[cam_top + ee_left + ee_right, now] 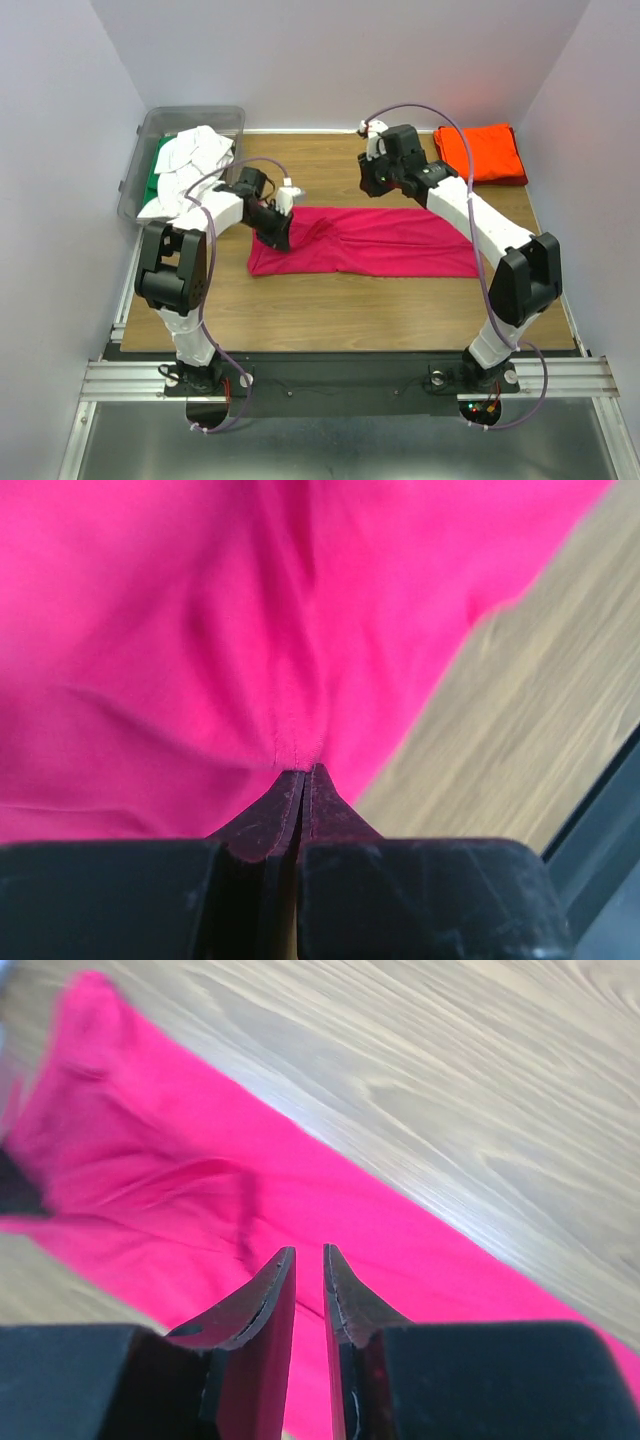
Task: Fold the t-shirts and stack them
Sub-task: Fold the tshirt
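- The magenta t-shirt [370, 242] lies mid-tabletop [350, 310] as a long, wrinkled band of plain cloth.
- The left gripper [303, 772] has its jaws pinched tight on the shirt's left end.
- The right gripper [308, 1252] hovers above the shirt, jaws a narrow slit apart, holding nothing.
- The orange-red t-shirt [480, 153] sits folded at the far right corner.

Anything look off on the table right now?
The pink t-shirt lies as a flat strip, but its left end is bunched and puckered where the left claw pinches it. White tees spill over the bin rim.
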Controlling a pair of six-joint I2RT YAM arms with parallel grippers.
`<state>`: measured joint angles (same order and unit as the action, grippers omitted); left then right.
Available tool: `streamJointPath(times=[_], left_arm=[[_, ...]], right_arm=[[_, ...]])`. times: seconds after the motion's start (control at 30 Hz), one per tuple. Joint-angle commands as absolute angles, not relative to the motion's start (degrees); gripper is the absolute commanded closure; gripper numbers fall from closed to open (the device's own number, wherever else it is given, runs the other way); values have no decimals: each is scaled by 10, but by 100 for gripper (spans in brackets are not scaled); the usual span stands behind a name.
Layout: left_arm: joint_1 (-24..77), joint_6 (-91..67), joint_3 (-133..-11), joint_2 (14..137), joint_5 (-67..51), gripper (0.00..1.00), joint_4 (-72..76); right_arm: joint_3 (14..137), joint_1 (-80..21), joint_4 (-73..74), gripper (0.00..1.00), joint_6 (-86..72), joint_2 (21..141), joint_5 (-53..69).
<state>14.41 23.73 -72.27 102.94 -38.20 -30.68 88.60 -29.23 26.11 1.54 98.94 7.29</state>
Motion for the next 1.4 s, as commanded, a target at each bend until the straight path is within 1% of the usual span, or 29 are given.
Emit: streamJointPath(times=[0.0,0.03,0.07,0.13,0.17,0.3,0.33,0.37,0.43,0.5,0.53,0.57,0.67,0.77,0.83,1.23,1.3,1.37], left_arm=[[176,288,-674,991,-335,94,-337],[178,295,-672,991,-331,91,-344],[178,312,-675,991,-328,84,-364],[175,332,-691,985,-332,78,-401],[173,357,-700,984,-340,73,-415],[156,385,-765,980,-389,64,-460],[156,383,-792,983,-402,62,-459],[156,377,-803,986,-406,55,-454],[157,337,-823,1005,-408,52,-427],[158,315,-858,1025,-415,52,-397],[159,276,-867,1041,-410,52,-381],[159,263,-879,1049,-400,52,-343],[167,221,-905,1080,-360,57,-292],[178,207,-943,1118,-347,62,-284],[185,205,-962,1141,-336,63,-282],[227,178,-990,1205,-259,66,-266],[228,181,-1000,1215,-263,66,-278],[232,193,-1009,1226,-280,68,-294]], right_arm=[[860,-263,264,77,32,973,69],[859,-260,267,77,33,970,71],[855,-257,275,77,36,969,73],[848,-249,283,77,46,957,74],[838,-244,287,76,48,953,75],[809,-222,304,76,61,932,79],[803,-218,306,76,60,926,80],[799,-214,308,76,61,922,88],[786,-204,312,76,56,918,92],[780,-198,316,77,53,917,100],[779,-193,317,77,49,917,104],[773,-192,319,77,47,917,107],[768,-185,322,78,42,914,111],[768,-178,324,77,40,910,114],[767,-177,324,77,40,907,113],[762,-157,329,77,43,897,116],[763,-155,330,78,43,896,116],[765,-155,330,78,45,895,116]])
